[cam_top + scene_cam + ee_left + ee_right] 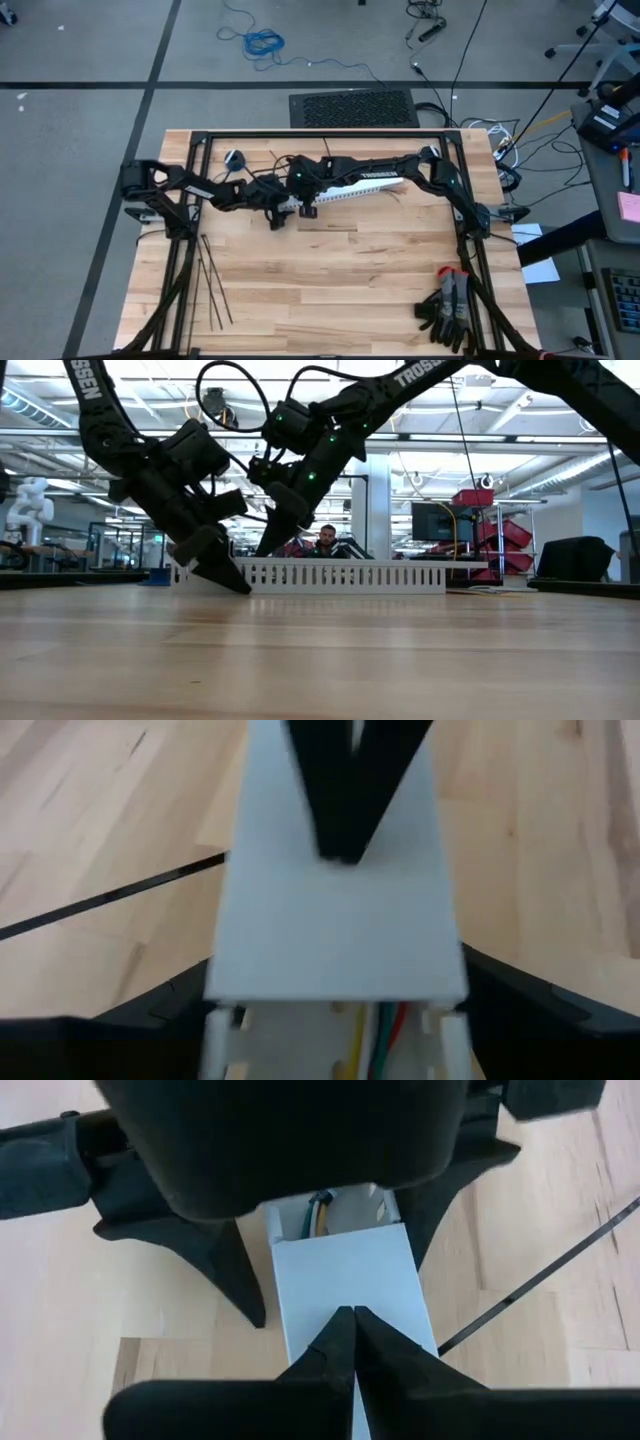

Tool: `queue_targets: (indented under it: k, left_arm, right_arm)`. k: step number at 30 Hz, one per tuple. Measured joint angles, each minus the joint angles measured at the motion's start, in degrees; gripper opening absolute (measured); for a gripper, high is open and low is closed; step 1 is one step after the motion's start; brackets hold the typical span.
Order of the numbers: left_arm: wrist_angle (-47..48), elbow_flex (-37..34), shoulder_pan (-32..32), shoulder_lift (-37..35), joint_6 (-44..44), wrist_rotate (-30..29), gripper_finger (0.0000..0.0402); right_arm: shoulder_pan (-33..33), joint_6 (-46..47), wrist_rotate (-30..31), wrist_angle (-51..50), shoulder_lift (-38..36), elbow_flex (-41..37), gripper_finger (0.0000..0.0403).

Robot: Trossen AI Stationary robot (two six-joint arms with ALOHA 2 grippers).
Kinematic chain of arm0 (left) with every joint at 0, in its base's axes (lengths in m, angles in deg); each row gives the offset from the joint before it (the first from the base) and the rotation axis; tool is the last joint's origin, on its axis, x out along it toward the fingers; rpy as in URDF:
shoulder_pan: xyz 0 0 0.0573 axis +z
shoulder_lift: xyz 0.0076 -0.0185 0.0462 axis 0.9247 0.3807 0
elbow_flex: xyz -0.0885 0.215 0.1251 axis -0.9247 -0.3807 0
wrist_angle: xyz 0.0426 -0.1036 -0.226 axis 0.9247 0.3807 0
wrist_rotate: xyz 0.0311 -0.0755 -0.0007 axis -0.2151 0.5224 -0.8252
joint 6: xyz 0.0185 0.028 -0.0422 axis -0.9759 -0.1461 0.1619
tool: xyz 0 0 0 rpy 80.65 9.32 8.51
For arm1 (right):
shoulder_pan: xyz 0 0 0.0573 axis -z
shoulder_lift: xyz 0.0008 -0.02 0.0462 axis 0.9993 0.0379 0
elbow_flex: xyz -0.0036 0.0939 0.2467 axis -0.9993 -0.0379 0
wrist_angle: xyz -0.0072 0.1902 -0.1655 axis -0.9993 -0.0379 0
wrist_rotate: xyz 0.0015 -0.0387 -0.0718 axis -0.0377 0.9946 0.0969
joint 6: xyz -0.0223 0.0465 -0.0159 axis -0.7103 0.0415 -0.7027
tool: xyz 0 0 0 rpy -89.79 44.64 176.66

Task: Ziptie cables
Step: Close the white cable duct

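A long white slotted duct [350, 190] lies on the wooden table at the far middle. The cables [372, 1032] show as yellow, green and red wires inside its open end, also seen in the right wrist view [322, 1210]. My left gripper [335, 1015] straddles that end. My right gripper [352, 1325], shut, reaches over from the right and stands tip-down on the duct's cover. Several black zipties [212, 283] lie flat near the table's left edge. One more ziptie [110, 898] lies beside the duct. My left gripper has the duct's left end [225, 995] between its two widely spread fingers, one on each long side wall. It comes slanting down from the table's left, along the duct. The duct lies flat on the table. My right gripper touches the duct's flat cover [340, 1280] near that same end with its shut fingertips [335, 845]. It slants down from the table's right, pointing toward the left gripper.
Black and red gloves [448, 305] lie at the near right corner. A black frame [320, 133] runs around the table's far and side edges. Bare wood fills the near middle [340, 290]. In the low view a person [325, 540] shows beyond the duct.
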Motion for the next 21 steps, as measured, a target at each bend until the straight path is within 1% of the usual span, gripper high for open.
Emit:
queue_targets:
  k: [2,5,8,10,15,21]
  left_arm:
    - [2.0,0.0,0.0,-1.6,-0.1,-0.8,0.0319]
    - [8.4,-0.1,0.1,-5.7,-1.2,-3.2,0.0319]
    - [16.6,-0.1,0.0,-10.3,-1.9,-7.1,0.0319]
    - [19.1,-0.3,0.1,-12.9,-1.8,-8.2,0.0319]
    - [17.6,-2.1,-0.2,-16.9,-1.6,-8.9,0.0319]
    - [14.9,-2.4,-0.1,-16.2,-2.5,-8.0,0.0319]
  right_arm:
    - [0.2,0.5,-0.2,0.4,0.0,-0.6,0.0]
    - [0.4,0.7,-0.4,0.2,0.0,-0.8,0.0]
    - [0.6,0.9,-0.1,0.4,0.0,-0.8,0.0]
    - [0.7,1.0,0.2,0.5,0.0,-0.9,0.0]
    - [0.7,0.9,0.3,0.8,0.1,-1.0,0.0]
    - [0.7,0.9,0.3,0.8,0.1,-1.0,0.0]
